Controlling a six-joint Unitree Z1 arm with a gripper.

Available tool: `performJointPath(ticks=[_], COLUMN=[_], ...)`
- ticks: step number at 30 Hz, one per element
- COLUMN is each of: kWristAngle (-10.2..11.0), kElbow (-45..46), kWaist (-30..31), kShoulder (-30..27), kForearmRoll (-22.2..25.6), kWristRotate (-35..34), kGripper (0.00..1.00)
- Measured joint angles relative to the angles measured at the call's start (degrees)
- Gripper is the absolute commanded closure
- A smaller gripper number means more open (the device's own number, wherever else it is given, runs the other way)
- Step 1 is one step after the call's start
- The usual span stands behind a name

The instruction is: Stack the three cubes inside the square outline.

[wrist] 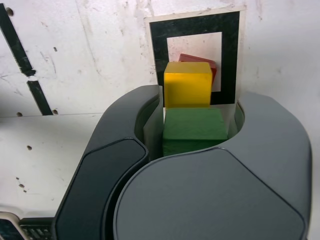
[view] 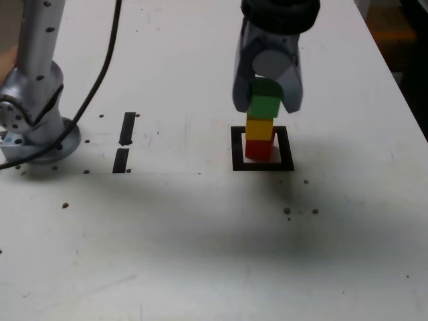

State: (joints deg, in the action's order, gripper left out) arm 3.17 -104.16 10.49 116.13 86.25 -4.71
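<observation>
The green cube [view: 264, 107] is set over the yellow cube [view: 259, 130], between the two sides of the claw [view: 266, 108], apparently so that it can be lined up as the top of the stack; whether it already rests there cannot be told. It is flanked closely by the spread sides, but whether it is pinched or merely straddled cannot be told. The yellow cube is borne by the red cube [view: 258, 150], which is seen turned at an angle beneath it and serves as the base inside the square outline [view: 238, 160]. The claw is brought in from above, presumably to keep the lower cubes from being knocked. On the surface [view: 167, 234], two black strips [view: 128, 128] lie nearly end to end, toward the exterior view's left. A straight, gentle lift would be called for after release, lest the tower be dragged askew.
</observation>
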Motion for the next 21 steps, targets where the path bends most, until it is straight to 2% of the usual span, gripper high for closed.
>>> performJointPath(ticks=[15,21], kWristAngle=[0.4,0.4], kElbow=[2.7,3.0], kWaist=[-1.3,-1.5], kShoulder=[0.2,0.2], kForearmRoll=[-2.7,-3.0], kWristRotate=[-0.1,0.1], kGripper=[0.73,0.69])
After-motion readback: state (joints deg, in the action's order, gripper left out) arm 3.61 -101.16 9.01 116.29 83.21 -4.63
